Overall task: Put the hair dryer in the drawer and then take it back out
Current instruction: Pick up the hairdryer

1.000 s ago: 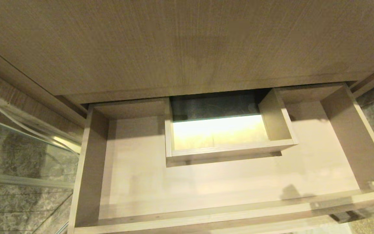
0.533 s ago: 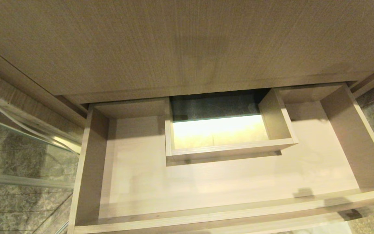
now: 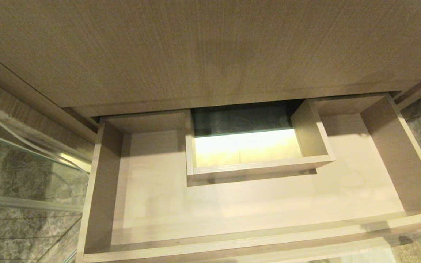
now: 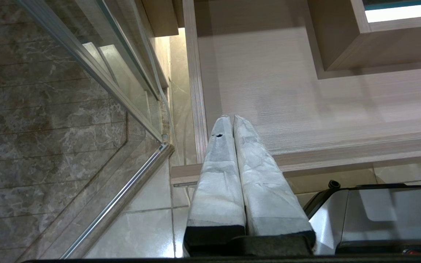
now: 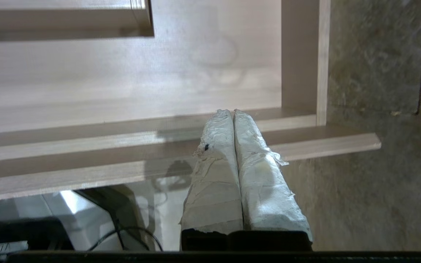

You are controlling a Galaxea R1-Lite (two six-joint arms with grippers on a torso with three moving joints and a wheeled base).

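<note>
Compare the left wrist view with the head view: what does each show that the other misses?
Only the left wrist view shows the left gripper, fingers pressed shut, hanging near the drawer's left front corner above the tiled floor. Only the head view shows the taller wood-grain panel above the drawer and the drawer's right wall. Both show the open drawer, its boxed cut-out, the glass panel, and no hair dryer.
</note>
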